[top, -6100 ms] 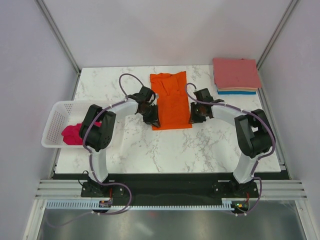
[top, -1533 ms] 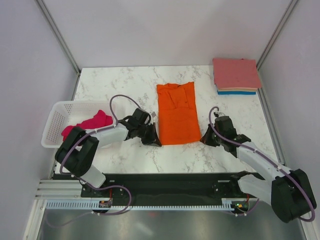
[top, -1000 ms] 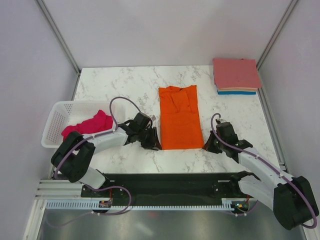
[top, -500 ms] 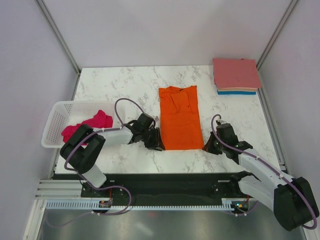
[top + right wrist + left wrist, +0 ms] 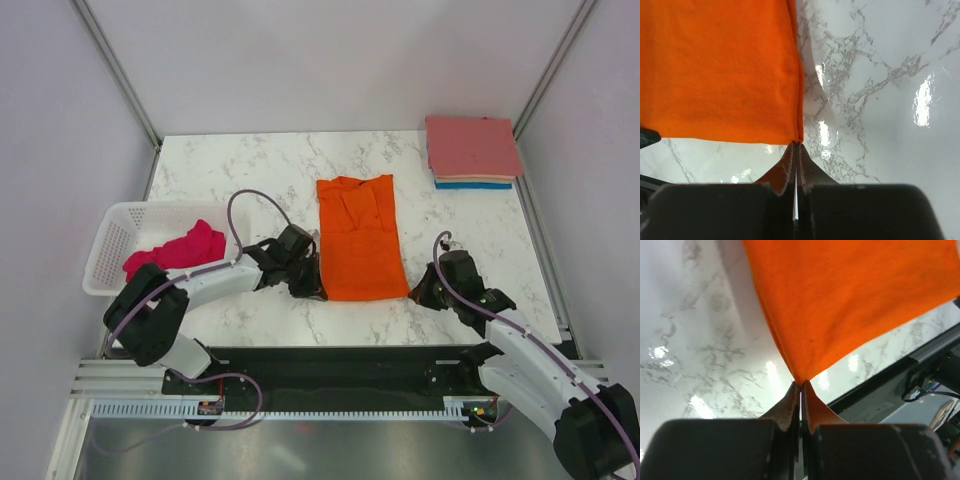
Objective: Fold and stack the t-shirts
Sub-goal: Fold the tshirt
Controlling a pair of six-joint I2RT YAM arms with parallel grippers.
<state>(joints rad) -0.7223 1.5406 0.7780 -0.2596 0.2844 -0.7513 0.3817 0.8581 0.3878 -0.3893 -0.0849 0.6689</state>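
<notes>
The bright orange t-shirt (image 5: 360, 238) lies flat as a long folded strip in the middle of the marble table. My left gripper (image 5: 316, 291) is shut on its near left corner (image 5: 801, 376). My right gripper (image 5: 416, 294) is shut on its near right corner (image 5: 797, 138). Both corners sit low over the table near its front edge. The magenta-pink t-shirt (image 5: 178, 250) lies crumpled in the white basket (image 5: 110, 235) at the left. The folded salmon-pink t-shirt (image 5: 472, 146) tops a stack at the back right, with peach and blue edges (image 5: 474, 184) under it.
The table's dark front rail (image 5: 340, 352) runs just in front of both grippers. Grey walls and slanted metal posts close in the table on the left, back and right.
Both grippers have pulled the orange shirt toward the front of the table since the oldest frame. In the last half second the shirt has barely moved and both arms have shifted slightly.
</notes>
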